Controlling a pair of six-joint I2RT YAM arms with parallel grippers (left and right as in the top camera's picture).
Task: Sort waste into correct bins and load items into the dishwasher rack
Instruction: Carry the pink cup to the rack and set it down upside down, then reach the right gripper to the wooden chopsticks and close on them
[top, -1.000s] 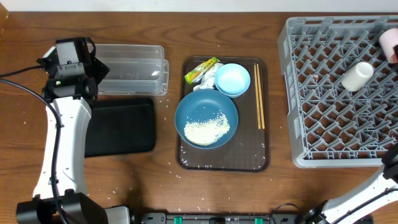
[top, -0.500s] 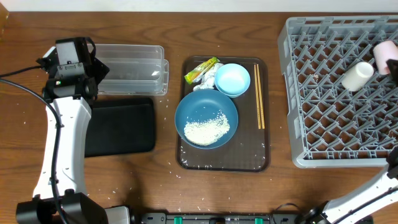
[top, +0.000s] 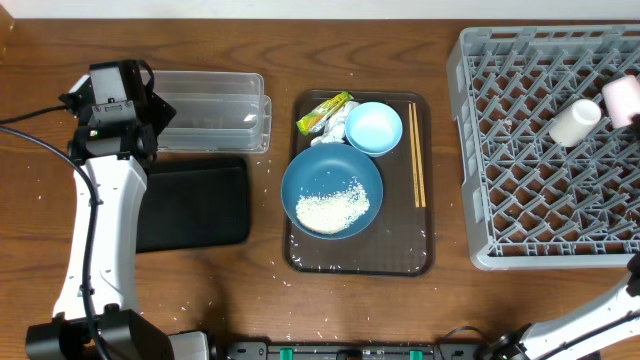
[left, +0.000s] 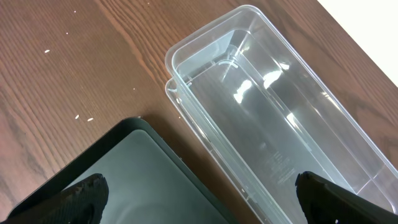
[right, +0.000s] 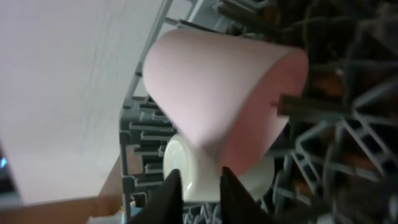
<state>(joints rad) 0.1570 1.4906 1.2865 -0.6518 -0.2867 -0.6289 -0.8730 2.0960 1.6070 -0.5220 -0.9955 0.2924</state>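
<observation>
A pink cup lies on its side at the right edge of the grey dishwasher rack, next to a white cup. In the right wrist view the pink cup lies just beyond my right gripper, whose fingers stand slightly open with nothing between them; the white cup shows behind the gap. My left gripper is wide open above the clear tub and the black tray. Some rice lies in the dark-blue bowl. Beside it are the light-blue bowl, chopsticks, wrapper and tissue.
The bowls, chopsticks and waste sit on a brown serving tray at the table's middle. The clear tub and black tray lie at the left. Loose rice grains dot the wood near the front edge.
The pink cup has shifted a little toward the front and come to rest on the rack. My right fingers have parted from it and left the overhead view. The left arm is still.
</observation>
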